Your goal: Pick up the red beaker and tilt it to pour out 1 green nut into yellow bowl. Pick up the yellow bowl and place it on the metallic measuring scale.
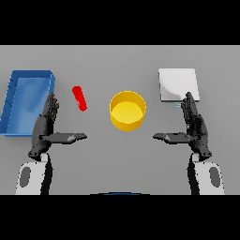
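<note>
While both hands (46, 129) (194, 126) hover with fingers straight and apart, the yellow bowl (127, 110) stands between.

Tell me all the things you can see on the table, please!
blue tray: one, blue, far left of the table.
red beaker: one, red, slanted, between the tray and the bowl.
yellow bowl: one, yellow, middle of the table, looks empty.
measuring scale: one, pale grey, square, far right.
table: one, grey, under everything.
left hand: one, dark, open, near the tray.
right hand: one, dark, open, just below the scale.
</note>
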